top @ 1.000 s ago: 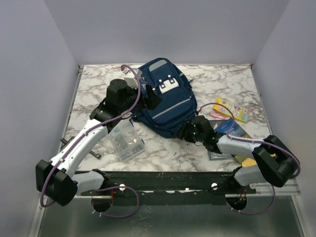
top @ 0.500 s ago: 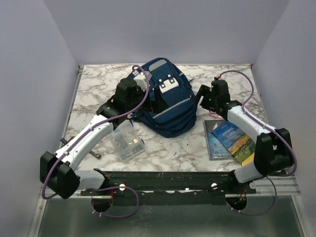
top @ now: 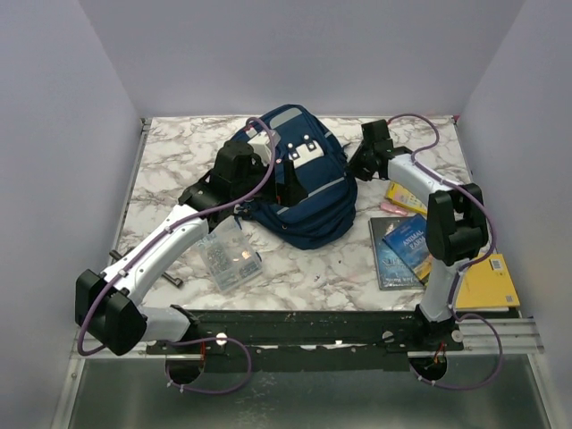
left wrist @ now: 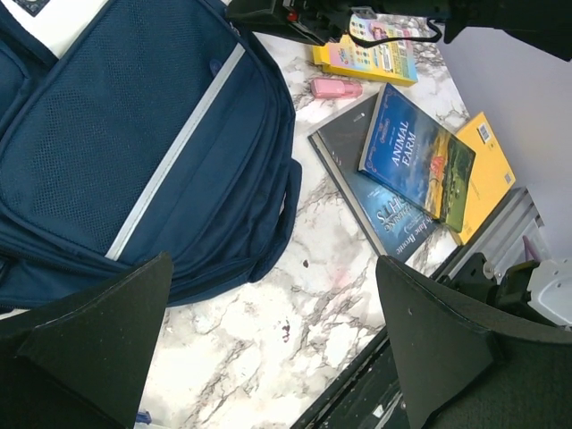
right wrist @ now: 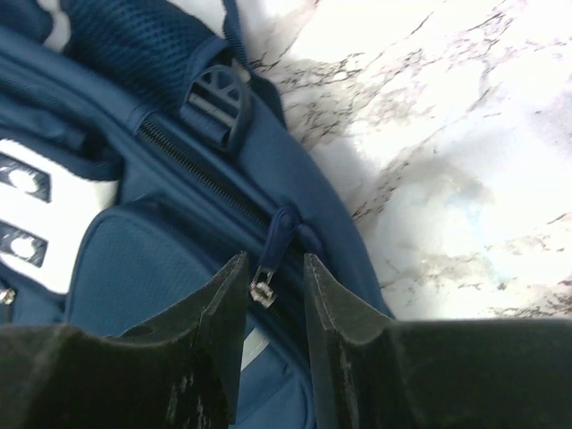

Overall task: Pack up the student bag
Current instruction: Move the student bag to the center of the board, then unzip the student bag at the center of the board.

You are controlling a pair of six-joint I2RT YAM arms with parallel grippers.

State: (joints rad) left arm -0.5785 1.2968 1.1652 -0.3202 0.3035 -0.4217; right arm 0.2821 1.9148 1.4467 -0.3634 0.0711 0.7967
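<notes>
The student bag is a navy backpack with a grey stripe, lying in the middle of the marble table. My left gripper hovers over its front pocket, wide open and holding nothing; in the left wrist view the bag fills the upper left and the gripper frames bare table. My right gripper is at the bag's right side. In the right wrist view its jaws stand narrowly apart on either side of a blue zipper pull and its metal slider, with a gap showing.
A clear plastic box lies front left of the bag. To the right lie stacked books, a yellow book, a crayon box and a pink eraser. Side walls close in the table.
My right arm swung from the bag's near front corner to its far right side, and its jaws narrowed around the zipper pull. The left arm edged slightly forward and stayed open.
</notes>
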